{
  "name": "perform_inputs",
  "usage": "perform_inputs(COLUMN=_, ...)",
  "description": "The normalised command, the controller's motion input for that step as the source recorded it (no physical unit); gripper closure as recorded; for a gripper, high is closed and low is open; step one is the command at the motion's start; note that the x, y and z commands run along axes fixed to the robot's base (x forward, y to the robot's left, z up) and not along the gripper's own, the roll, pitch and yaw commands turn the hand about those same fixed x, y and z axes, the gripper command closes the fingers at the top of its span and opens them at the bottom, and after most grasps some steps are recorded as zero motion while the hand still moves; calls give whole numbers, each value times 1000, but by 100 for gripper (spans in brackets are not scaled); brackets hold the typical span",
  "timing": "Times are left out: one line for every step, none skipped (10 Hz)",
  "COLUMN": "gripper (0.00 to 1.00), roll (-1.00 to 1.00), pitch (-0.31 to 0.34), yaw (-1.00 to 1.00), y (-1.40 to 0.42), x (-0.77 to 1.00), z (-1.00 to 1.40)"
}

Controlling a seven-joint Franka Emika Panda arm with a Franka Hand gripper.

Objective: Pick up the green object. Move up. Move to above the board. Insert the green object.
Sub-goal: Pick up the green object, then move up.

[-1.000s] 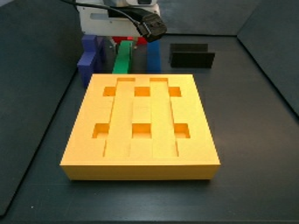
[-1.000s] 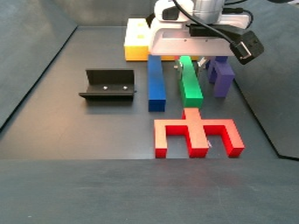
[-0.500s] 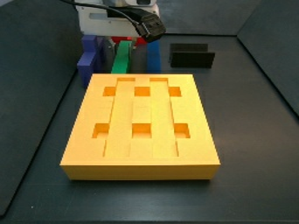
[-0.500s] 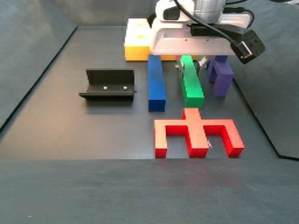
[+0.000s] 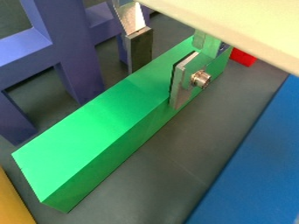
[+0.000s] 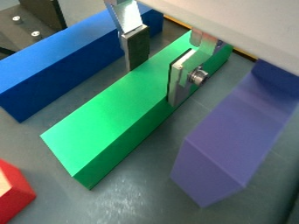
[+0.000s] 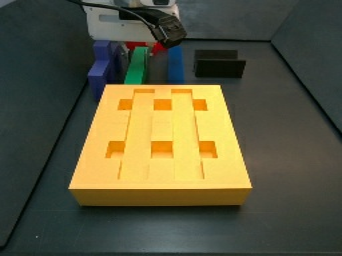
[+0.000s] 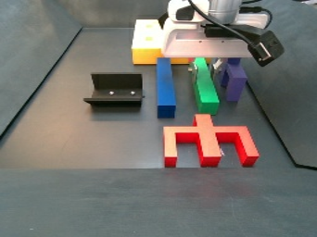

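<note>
The green object [image 5: 105,131] [image 6: 117,122] is a long bright-green bar lying flat on the dark floor. In both side views it [image 7: 136,68] [image 8: 205,85] sits between a blue bar and a purple piece. My gripper [image 5: 159,86] [image 6: 156,83] straddles the bar near its middle, one finger on each long side, shut on it. It hangs over the bar's middle. The board [image 7: 160,140] is a thick orange-yellow slab with grooves and square holes. It shows whole in one side view.
A blue bar [image 8: 166,88] [image 6: 59,61] lies parallel on one side of the green bar, a purple piece [image 8: 233,81] [image 6: 233,140] on the other. A red forked piece [image 8: 210,141] lies beyond the bars. The fixture [image 8: 114,90] [image 7: 218,63] stands further off.
The gripper and the green bar sit very slightly nearer the purple piece than a second ago. Nothing else has moved.
</note>
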Motion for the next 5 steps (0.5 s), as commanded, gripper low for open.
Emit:
perform_inputs(gripper=100, roll=0, pitch=0, yaw=0, y=0, x=0, z=0)
perform_inputs(gripper=100, roll=0, pitch=0, yaw=0, y=0, x=0, z=0)
perform_inputs(gripper=100, roll=0, pitch=0, yaw=0, y=0, x=0, z=833)
perform_inputs(gripper=100, roll=-9, pitch=4, yaw=-53, y=-77, x=-7, z=847)
perform_inputs(gripper=100, roll=-7, pitch=37, yaw=-56, y=-70, x=-49, z=742)
